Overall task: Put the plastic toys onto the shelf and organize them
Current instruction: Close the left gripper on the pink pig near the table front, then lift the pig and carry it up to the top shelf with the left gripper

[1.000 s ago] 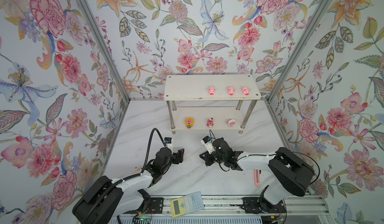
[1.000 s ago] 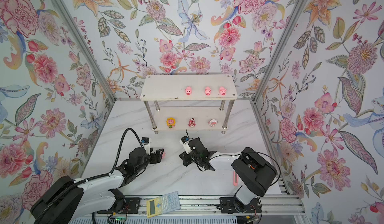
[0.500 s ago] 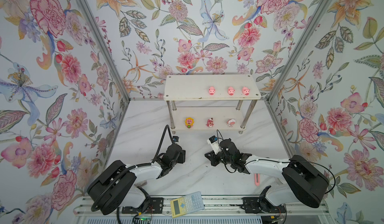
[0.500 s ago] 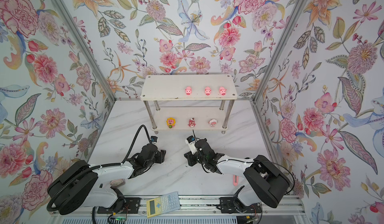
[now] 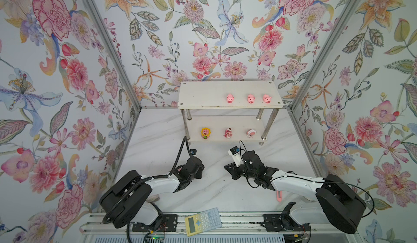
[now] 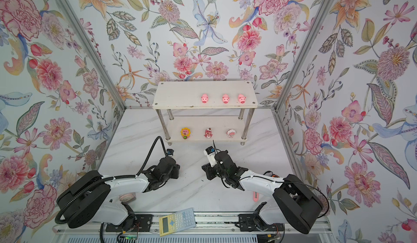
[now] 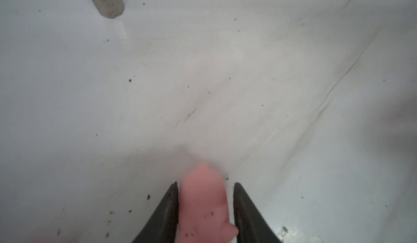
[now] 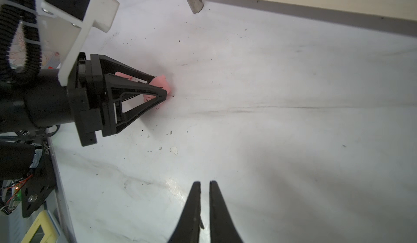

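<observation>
A pink pig [image 7: 203, 203] lies on the white table between the fingers of my left gripper [image 7: 205, 185], which is closing on it. The right wrist view shows the same left gripper [image 8: 165, 88] low on the table with the pig [image 8: 161, 81] at its tips. Facing it a short way off, my right gripper [image 8: 203, 182] is shut and holds nothing. In a top view both grippers, left [image 5: 201, 173] and right [image 5: 225, 167], sit in front of the shelf [image 5: 203, 95]. Three pigs [image 5: 251, 99] stand on its top tier. The yellow-maned toy [image 5: 205, 133], the bear [image 5: 228, 133] and the round toy [image 5: 251, 133] stand on the lower tier.
A yellow-and-grey calculator [image 5: 203, 221] lies on the front rail. A pink utility knife [image 5: 279, 195] lies partly under the right arm. A small pink spot [image 5: 179, 169] shows beside the left wrist. Floral walls close in three sides. A shelf leg [image 7: 106, 0] stands ahead of the left gripper.
The left gripper has dropped low, slid a little to the right and narrowed its jaws round the pig. The right gripper has shifted slightly to the right.
</observation>
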